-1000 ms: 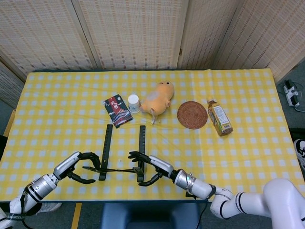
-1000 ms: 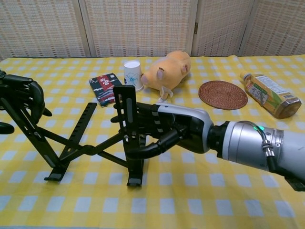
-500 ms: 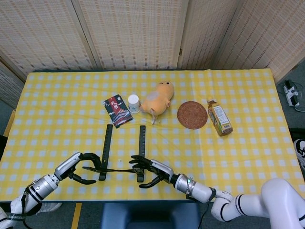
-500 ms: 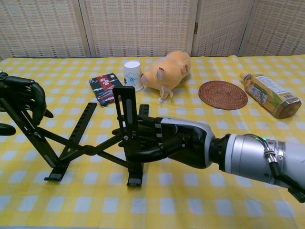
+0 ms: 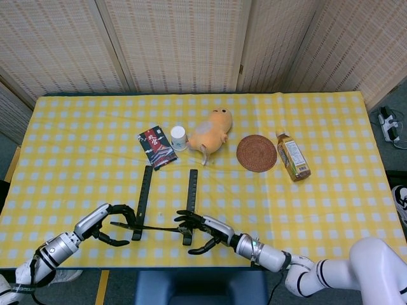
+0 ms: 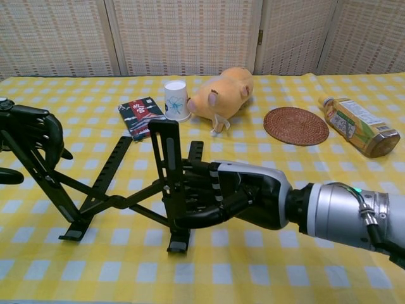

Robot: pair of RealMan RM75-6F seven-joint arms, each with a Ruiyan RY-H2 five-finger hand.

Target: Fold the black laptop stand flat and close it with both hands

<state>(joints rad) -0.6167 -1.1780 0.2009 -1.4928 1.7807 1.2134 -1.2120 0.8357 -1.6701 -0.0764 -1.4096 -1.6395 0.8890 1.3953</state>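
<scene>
The black laptop stand (image 5: 145,190) (image 6: 107,177) stands unfolded near the table's front edge, its two long bars joined by crossed struts. My left hand (image 5: 116,222) (image 6: 35,136) grips the raised upper end of the left upright. My right hand (image 5: 198,230) (image 6: 218,199) wraps its fingers around the right upright (image 6: 168,168), which leans slightly left in the chest view. The right upright's foot (image 6: 179,242) rests on the yellow checked cloth.
Behind the stand lie a dark snack packet (image 5: 156,146), a white paper cup (image 5: 178,136), an orange plush toy (image 5: 211,130), a round woven coaster (image 5: 257,152) and a tea bottle (image 5: 293,157) on its side. The table's front edge (image 5: 191,265) runs just below both hands.
My right hand slid toward the front edge along the right upright and now grips it lower. That bar's far end has shifted only slightly right. My left hand has hardly moved.
</scene>
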